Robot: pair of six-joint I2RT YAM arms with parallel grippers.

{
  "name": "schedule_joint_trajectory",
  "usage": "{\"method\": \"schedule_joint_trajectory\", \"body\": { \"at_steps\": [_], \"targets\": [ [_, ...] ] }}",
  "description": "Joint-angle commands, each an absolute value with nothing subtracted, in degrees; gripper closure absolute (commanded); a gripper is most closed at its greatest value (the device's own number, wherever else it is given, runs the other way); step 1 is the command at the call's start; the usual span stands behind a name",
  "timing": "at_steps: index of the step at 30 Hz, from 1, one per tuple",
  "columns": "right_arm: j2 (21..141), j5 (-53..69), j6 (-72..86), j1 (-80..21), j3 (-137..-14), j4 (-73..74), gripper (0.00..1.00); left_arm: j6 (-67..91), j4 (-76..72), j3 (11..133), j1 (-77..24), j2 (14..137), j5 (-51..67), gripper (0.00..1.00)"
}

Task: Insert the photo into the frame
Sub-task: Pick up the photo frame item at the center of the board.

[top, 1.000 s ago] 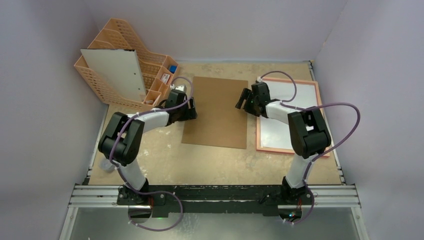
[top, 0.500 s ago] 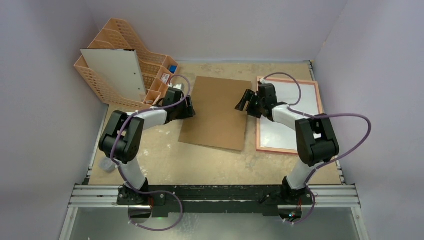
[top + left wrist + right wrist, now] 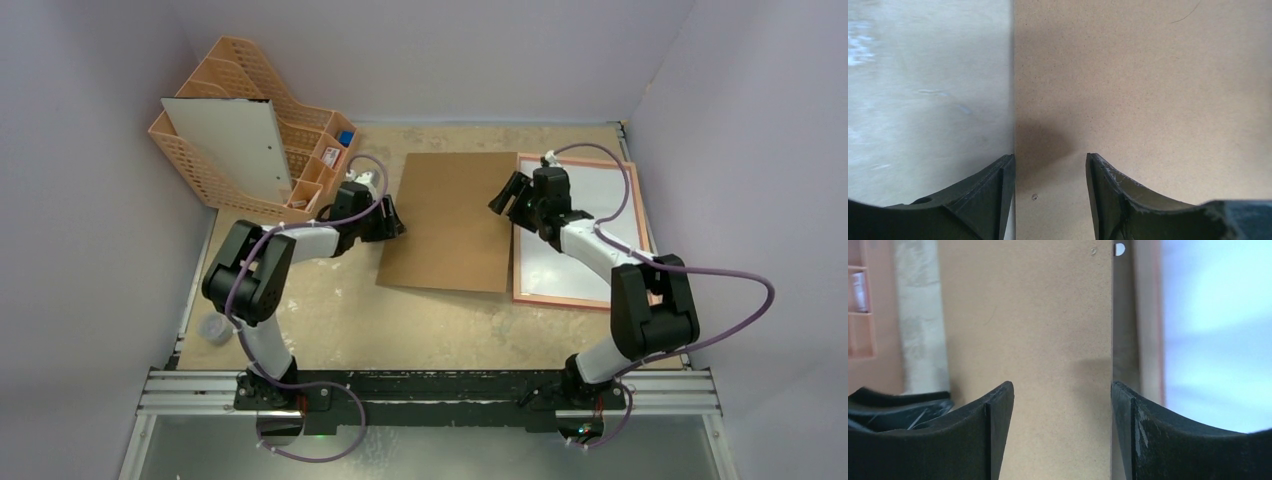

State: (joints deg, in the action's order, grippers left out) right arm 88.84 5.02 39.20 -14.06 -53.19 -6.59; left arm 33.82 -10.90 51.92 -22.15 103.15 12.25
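So both arms are on the plain brown rectangular backing board [image 3: 450, 220]. The left end effector [image 3: 1049, 157] straddles its left edge and the right end effector [image 3: 1062, 385] sits at its right edge. Fingers on both are spread apart and not pinching anything, so my guess is they're squeezing it between them and lifting it.

Biggest worry: with nothing but the squeeze between the two hands holding it, uneven pressure could make the board pivot on the sandy-coloured bench [image 3: 330, 300], or a finger could slip off the edge. It could also bump the big pink-red bordered rectangular frame [image 3: 560, 301] and knock it crooked. That frame lies flat just right of the right end effector. Its left border is right by the board's edge, and I can't tell if they overlap.

The frame's long axis runs away from the arm bases toward the far wall, a touch skewed.

No blue coastal photo in sight. The pale sheet [image 3: 545, 272] inside the frame might be its back, but I can't tell.
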Motion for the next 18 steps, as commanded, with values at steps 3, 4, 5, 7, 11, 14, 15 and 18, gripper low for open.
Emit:
{"method": "schedule_joint_trajectory", "body": {
  "at_steps": [3,4,5,7,11,14,15,18],
  "targets": [
    [83.5,5.3,46.2,-14.3,-47.5,-6.7,0.31,40.1,-14.2,49.6,-30.2,108.2,25.5,0.46],
    [83.0,4.6,46.3,-14.0,-46.5,-6.9,0.32,40.4,-14.8,49.7,-30.7,108.7,25.8,0.46],
    [82.6,3.8,46.4,-13.8,-45.8,-7.0,0.32,40.8,-15.4,49.7,-31.3,109.2,26.2,0.46],
    [82.1,3.0,46.6,-13.3,-44.8,-7.3,0.33,41.1,-15.9,50.2,-32.1,110.3,26.6,0.46],
    [82.0,0.4,46.1,-12.7,-44.5,-6.5,0.33,41.4,-15.8,50.1,-32.3,111.0,26.0,0.46],
    [83.6,-4.1,46.0,-12.1,-45.7,-2.9,0.3,40.3,-13.6,50.7,-32.3,110.6,24.3,0.46],
    [84.1,-5.4,46.0,-12.0,-45.9,-2.1,0.28,39.8,-12.8,51.0,-32.3,110.6,23.6,0.46],
    [84.6,-8.2,44.8,-11.7,-45.5,-1.4,0.18,38.6,-11.0,51.6,-32.3,110.8,22.1,0.45]
  ]
}}
